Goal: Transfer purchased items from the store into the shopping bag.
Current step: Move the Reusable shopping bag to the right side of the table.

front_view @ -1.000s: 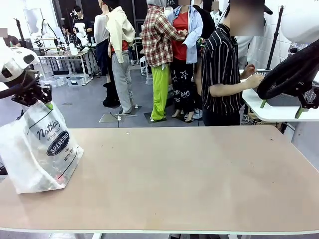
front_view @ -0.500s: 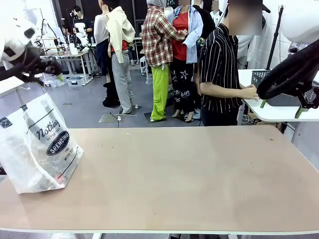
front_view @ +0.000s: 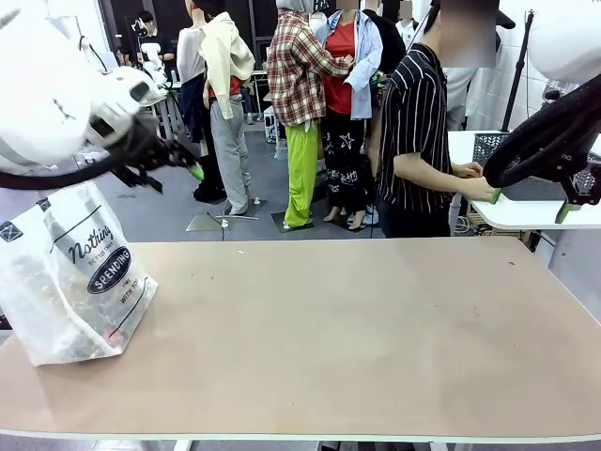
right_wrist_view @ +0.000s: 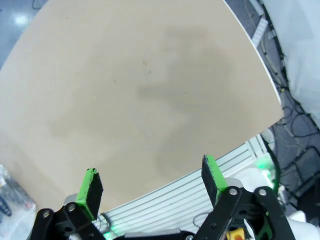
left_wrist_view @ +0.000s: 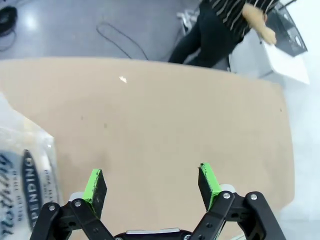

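Note:
The shopping bag [front_view: 73, 274], translucent white with a dark "SPENDING" oval, stands on the table's left end. Dim shapes of purchased items [front_view: 111, 334], one with red, show through its lower wall. My left gripper [front_view: 178, 169] hangs above and to the right of the bag, apart from it. In the left wrist view that gripper [left_wrist_view: 151, 182] is open and empty over bare tabletop, with the bag [left_wrist_view: 22, 185] at the left edge. My right gripper [front_view: 529, 202] is raised at the far right. In the right wrist view it [right_wrist_view: 152, 182] is open and empty.
A person in a striped shirt [front_view: 418, 132] stands at the table's far side with one hand on the white side table [front_view: 526, 214], next to a dark mesh basket [front_view: 488, 146]. The wide tan tabletop [front_view: 357, 329] stretches right of the bag.
My left gripper has left the top of the bag, opened, risen and swung right. The bag's top has settled. The person's hand has lowered onto the side table.

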Available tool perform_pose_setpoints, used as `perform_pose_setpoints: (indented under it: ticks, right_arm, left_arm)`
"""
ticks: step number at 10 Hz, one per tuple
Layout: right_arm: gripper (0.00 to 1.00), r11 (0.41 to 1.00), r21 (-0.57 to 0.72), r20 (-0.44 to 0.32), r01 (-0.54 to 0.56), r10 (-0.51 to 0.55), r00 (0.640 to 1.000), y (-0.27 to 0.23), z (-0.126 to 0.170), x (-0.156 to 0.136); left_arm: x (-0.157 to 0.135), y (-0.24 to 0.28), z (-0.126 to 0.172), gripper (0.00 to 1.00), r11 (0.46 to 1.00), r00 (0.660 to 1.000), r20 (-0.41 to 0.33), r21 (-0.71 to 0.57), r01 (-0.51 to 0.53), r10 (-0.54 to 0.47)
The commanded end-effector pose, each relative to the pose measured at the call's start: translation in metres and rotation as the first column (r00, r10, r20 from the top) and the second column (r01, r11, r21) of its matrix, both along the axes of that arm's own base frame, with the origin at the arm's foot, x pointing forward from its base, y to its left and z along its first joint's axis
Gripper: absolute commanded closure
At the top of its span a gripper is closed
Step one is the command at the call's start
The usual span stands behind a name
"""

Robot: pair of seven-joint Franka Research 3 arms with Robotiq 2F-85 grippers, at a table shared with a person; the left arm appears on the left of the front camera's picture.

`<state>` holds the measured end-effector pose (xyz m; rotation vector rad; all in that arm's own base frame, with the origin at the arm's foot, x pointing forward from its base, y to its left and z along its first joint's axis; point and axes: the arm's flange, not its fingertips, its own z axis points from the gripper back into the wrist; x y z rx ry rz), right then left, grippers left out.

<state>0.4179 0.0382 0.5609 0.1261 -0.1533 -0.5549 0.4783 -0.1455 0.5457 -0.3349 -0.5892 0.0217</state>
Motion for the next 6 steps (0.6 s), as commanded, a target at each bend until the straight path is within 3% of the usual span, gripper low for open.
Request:
perform_pose_setpoints:
  ticks: [1, 3, 4, 6]
  right_arm:
    - [0.0, 1.0, -0.013, -0.007, -0.004, 0.004, 1.0, -0.001, 0.0, 0.0]
    - [0.0, 1.0, -0.013, -0.007, -0.004, 0.004, 1.0, -0.001, 0.0, 0.0]
    - [0.0, 1.0, -0.013, -0.007, -0.004, 0.004, 1.0, -0.001, 0.0, 0.0]
    - [0.0, 1.0, -0.013, -0.007, -0.004, 0.004, 1.0, -0.001, 0.0, 0.0]
  left_arm:
    - [0.005, 0.001, -0.024, 0.05, 0.993, 0.994, -0.036, -0.064, 0.097, -0.099]
    - [0.009, -0.022, -0.044, 0.05, 0.991, 0.986, -0.117, -0.074, 0.109, -0.117]
    - [0.005, -0.019, -0.035, 0.05, 0.996, 0.995, -0.063, -0.042, 0.073, -0.076]
    - [0.005, -0.019, -0.035, 0.05, 0.996, 0.995, -0.063, -0.042, 0.073, -0.076]
